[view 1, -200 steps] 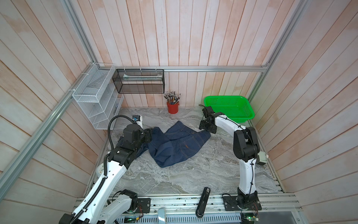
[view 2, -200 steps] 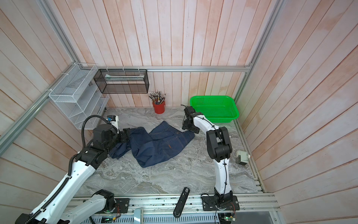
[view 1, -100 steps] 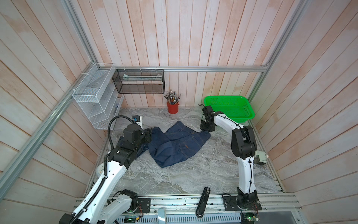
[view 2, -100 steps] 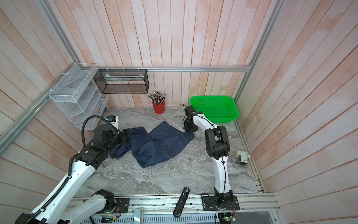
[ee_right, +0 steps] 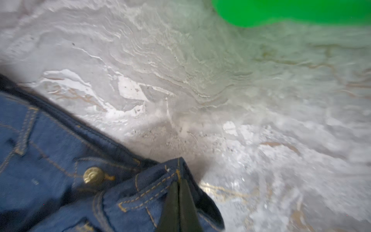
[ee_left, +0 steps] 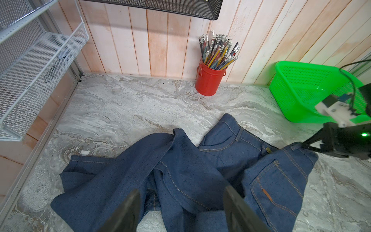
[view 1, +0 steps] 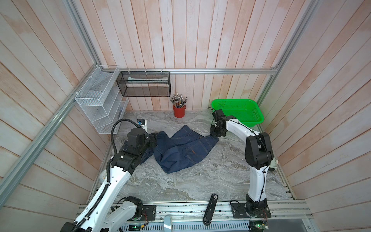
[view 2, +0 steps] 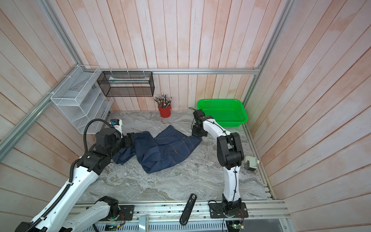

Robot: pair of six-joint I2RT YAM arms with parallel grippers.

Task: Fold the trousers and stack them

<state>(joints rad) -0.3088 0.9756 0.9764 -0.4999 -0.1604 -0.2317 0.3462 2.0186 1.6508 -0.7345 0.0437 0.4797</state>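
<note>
Near the left edge of the tabletop [view 1: 200, 184], our left hand [ee_left: 180, 189] hangs high over the leg end of the trousers [view 1: 180, 152]. Its fingers [ee_left: 126, 211] are spread wide, with denim beneath them but nothing pinched, so we read it as released.

The trousers lie crumpled on the back half of the tabletop, between our two hands, and are not yet folded. Their long axis runs roughly from the left edge toward the back right corner. The legs are heaped and doubled over themselves on the left, and the waist points right. A back pocket [ee_left: 279, 188] faces up near the waist. Against the back wall stands a red pencil cup [view 1: 179, 112], apart from the cloth.

On the right, our right hand [ee_right: 178, 182] is clenched on a corner of the waistband, close to the brass button [ee_right: 93, 175]. The green basket [view 1: 253, 122] stands in the back right corner, just behind that hand.

We judge that the coming move turns on this layout. The waist is held on the right and the legs trail away to the left, so a pull along that axis would draw the trousers out straight. The left hand is the nearer one to the leg ends.
</note>
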